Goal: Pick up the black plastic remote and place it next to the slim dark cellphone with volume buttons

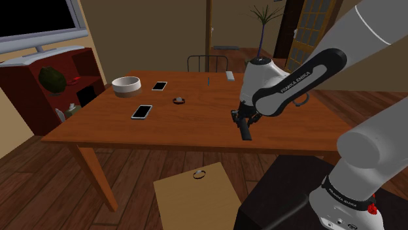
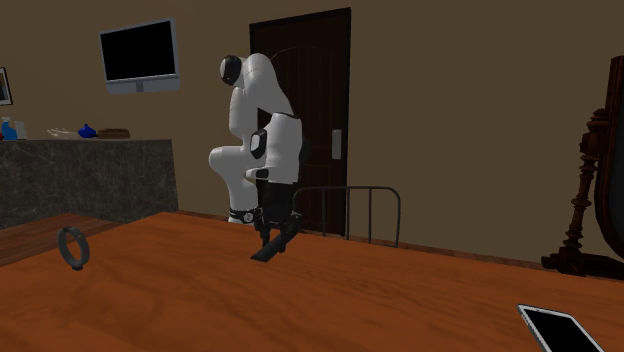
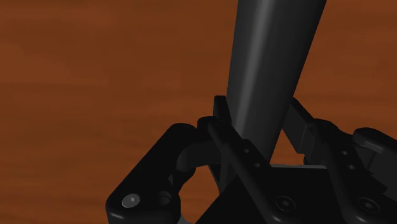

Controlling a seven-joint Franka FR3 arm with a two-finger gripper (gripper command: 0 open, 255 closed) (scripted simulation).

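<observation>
Count: one long black remote point(image 1: 245, 132); two flat cellphones, near cellphone point(image 1: 142, 112) and far cellphone point(image 1: 159, 85); one white bowl point(image 1: 127, 85). Black two-finger gripper point(image 1: 240, 119) clamps the remote.

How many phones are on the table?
2. One phone lies beside the bowl; the other phone lies nearer the front edge. A tiny grey thing at the far edge might be another.

Room along the near edge
The tabletop point(image 1: 196, 127) is bare there; bowl point(image 1: 127, 85), nearer phone point(image 1: 142, 112), farther phone point(image 1: 159, 85) and small ring point(image 1: 178, 100) stand toward one far corner.
</observation>
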